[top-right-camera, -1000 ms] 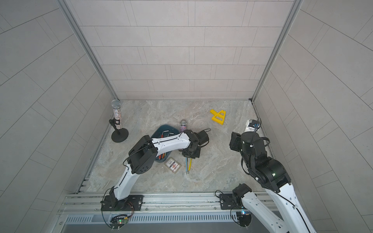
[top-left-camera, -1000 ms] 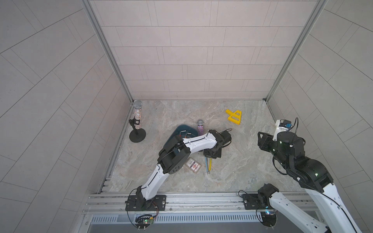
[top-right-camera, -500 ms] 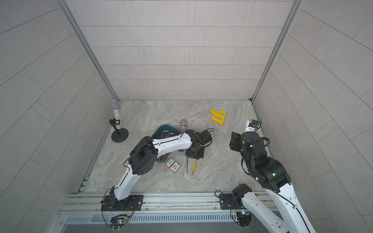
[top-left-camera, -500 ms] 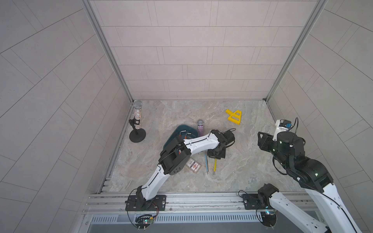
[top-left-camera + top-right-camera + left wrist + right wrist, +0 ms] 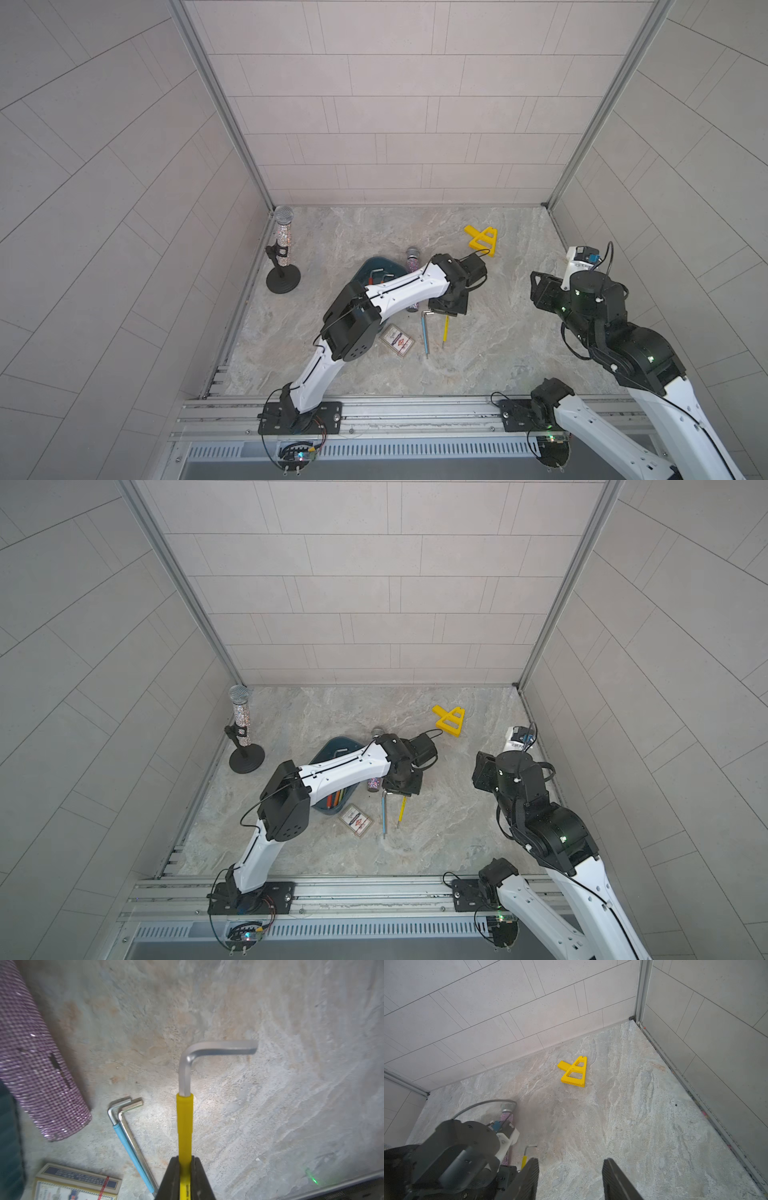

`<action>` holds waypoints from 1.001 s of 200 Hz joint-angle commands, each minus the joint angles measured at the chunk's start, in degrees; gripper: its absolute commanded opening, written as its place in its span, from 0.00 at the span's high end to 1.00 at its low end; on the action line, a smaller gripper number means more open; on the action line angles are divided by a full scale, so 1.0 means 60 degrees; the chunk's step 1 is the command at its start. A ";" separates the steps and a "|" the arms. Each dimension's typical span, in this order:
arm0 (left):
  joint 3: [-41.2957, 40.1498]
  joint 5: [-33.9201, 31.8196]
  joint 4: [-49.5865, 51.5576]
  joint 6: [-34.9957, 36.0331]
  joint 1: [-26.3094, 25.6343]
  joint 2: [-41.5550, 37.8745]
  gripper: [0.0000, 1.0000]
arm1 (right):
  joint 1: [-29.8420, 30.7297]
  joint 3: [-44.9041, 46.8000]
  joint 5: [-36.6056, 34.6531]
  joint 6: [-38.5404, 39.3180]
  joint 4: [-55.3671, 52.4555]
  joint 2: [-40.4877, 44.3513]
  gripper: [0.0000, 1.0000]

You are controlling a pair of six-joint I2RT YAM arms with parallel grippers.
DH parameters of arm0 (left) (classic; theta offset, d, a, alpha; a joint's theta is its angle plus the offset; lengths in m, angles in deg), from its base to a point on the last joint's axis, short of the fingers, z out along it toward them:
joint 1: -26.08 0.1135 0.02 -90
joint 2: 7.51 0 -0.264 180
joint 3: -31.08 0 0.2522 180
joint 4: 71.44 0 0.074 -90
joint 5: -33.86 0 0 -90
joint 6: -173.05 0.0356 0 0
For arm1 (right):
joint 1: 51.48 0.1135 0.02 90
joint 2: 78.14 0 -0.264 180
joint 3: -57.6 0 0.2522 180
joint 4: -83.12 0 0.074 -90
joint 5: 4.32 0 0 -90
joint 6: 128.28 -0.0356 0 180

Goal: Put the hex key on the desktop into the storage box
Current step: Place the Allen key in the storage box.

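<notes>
Left gripper clamped on yellow hex key, near storage box; right gripper apart, empty.

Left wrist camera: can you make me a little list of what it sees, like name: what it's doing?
held: yellow-sleeved steel hex key, clamped in the left jaws
on grey marbled desktop: blue-sleeved hex key beside a bare steel hex key
also lying there: purple glittery microphone, small printed card box
dark teal plastic storage box: only an edge shows
</notes>
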 commanded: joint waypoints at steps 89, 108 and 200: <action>-0.2731 -0.1763 0.0214 0.1696 0.3155 -0.3214 1.00 | 0.0022 0.0003 -0.0033 -0.0008 0.0101 -0.0004 0.46; -0.3476 -0.1639 -0.0148 0.1801 0.3573 -0.3445 1.00 | 0.0022 0.0025 -0.0059 -0.0004 0.0093 0.0017 0.46; -0.4099 -0.1483 -0.0706 0.1917 0.3826 -0.2937 1.00 | 0.0022 0.0035 -0.0005 -0.0019 0.0108 -0.0032 0.46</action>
